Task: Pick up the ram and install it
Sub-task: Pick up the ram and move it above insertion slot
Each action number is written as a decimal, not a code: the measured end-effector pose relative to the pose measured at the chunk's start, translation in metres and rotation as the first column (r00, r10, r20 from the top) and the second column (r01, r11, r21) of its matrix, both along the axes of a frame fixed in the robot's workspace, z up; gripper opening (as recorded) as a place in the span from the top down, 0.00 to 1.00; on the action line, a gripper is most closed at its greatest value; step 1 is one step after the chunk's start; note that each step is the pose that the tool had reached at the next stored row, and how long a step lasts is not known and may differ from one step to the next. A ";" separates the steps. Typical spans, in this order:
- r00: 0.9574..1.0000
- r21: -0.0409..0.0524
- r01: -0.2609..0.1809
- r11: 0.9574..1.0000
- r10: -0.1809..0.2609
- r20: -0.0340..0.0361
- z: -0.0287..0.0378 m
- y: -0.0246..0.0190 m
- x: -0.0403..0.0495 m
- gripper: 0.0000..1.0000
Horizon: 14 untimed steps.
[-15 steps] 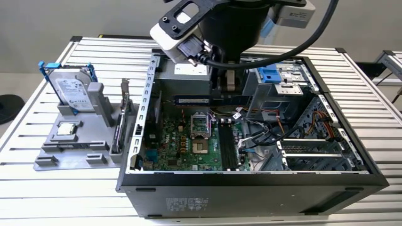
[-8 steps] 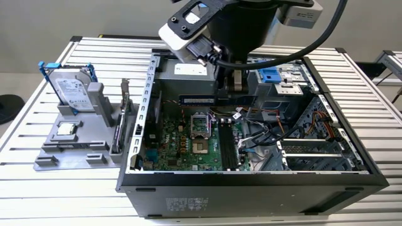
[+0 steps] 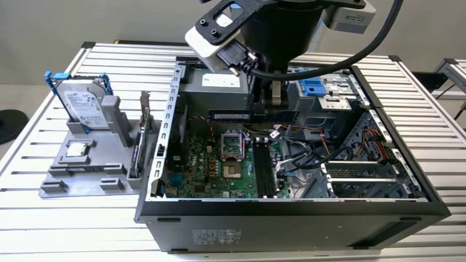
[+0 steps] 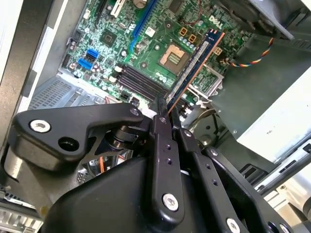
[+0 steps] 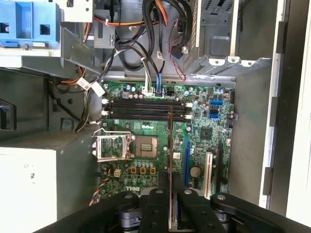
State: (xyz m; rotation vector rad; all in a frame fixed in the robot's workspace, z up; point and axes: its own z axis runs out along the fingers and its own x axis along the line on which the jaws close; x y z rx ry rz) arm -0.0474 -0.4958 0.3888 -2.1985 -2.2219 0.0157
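My gripper (image 3: 274,111) hangs inside the open computer case (image 3: 163,164), shut on the ram (image 3: 233,115). The ram is a dark blue-green stick with a pale label, held level above the motherboard (image 3: 211,164). In the second wrist view the ram (image 4: 197,60) juts out from the black fingers (image 4: 163,131) over the board. The first wrist view shows the ram (image 5: 170,141) edge-on, lying crosswise to the long black memory slots (image 5: 146,107) and reaching over them from the gripper (image 5: 171,191). The slots (image 3: 263,169) lie below the ram and nearer the case front, with a gap between ram and board.
The CPU socket (image 3: 231,143) sits beside the slots, and loose cables (image 3: 306,155) run on their other side. The power supply box (image 3: 218,87) stands close behind the ram. Outside the case, at the exterior view's left, a grey fixture (image 3: 87,174) holds a hard drive (image 3: 84,106) and a processor (image 3: 76,150).
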 end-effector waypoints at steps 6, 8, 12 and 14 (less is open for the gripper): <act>1.000 0.000 0.002 1.000 -0.002 0.000 0.0000 0.0000 0.0000 1.00; 1.000 0.000 0.002 1.000 -0.002 0.000 0.0000 0.0000 0.0000 1.00; 1.000 0.000 0.002 1.000 -0.002 0.000 0.0000 0.0000 0.0000 1.00; 1.000 0.000 0.002 1.000 -0.002 0.000 0.0001 0.0011 0.0001 1.00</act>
